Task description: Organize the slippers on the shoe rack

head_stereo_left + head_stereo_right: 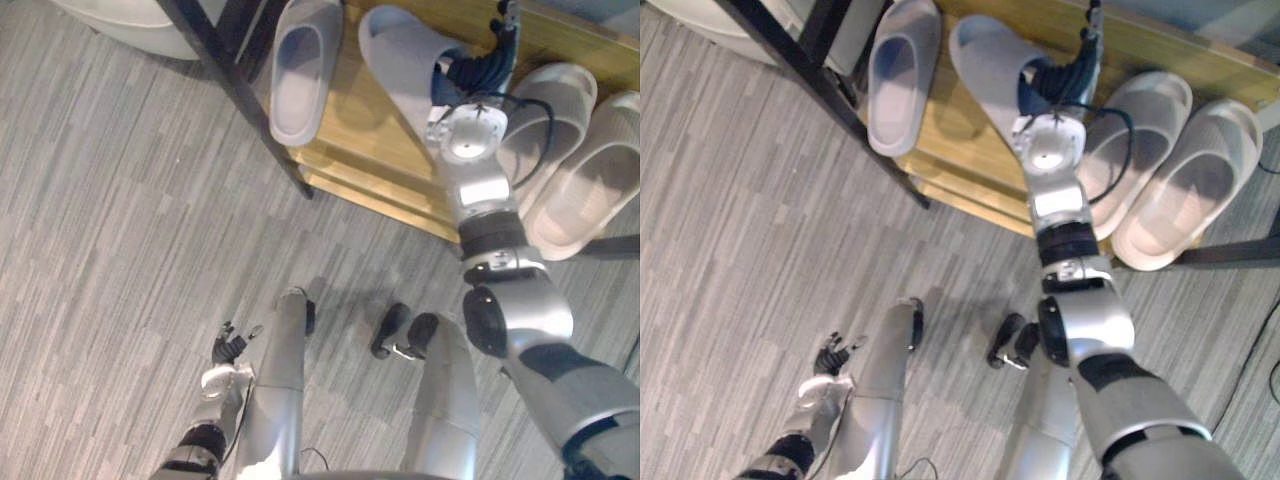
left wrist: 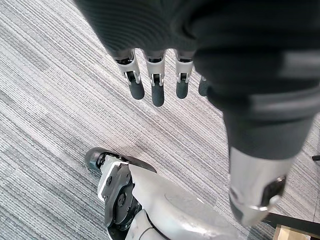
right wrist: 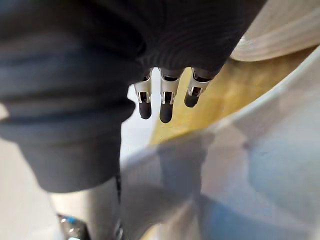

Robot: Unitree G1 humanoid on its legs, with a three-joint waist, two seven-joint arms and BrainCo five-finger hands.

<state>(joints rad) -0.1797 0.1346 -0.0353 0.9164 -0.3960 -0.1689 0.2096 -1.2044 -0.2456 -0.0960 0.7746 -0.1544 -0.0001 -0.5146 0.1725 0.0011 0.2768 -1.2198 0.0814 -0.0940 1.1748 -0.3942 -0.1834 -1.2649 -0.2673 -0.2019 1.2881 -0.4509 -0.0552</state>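
A wooden shoe rack shelf [image 1: 350, 140] runs across the top of the left eye view. On it lie two grey slippers, one [image 1: 300, 70] at the left end with its heel at the shelf's front edge, the other [image 1: 395, 55] beside it. My right hand [image 1: 470, 68] is at the opening of that second slipper [image 3: 240, 170]. Its fingers [image 3: 165, 107] hang straight above the wood, holding nothing. Two beige slippers [image 1: 550, 110] [image 1: 595, 180] lie side by side further right. My left hand [image 1: 228, 345] hangs low over the carpet, its fingers [image 2: 155, 85] straight.
A black rack leg [image 1: 250, 90] slants down from the top to the shelf's left corner. A white rounded object [image 1: 130, 25] sits on the floor at the top left. Grey striped carpet [image 1: 120, 220] covers the floor in front of the rack.
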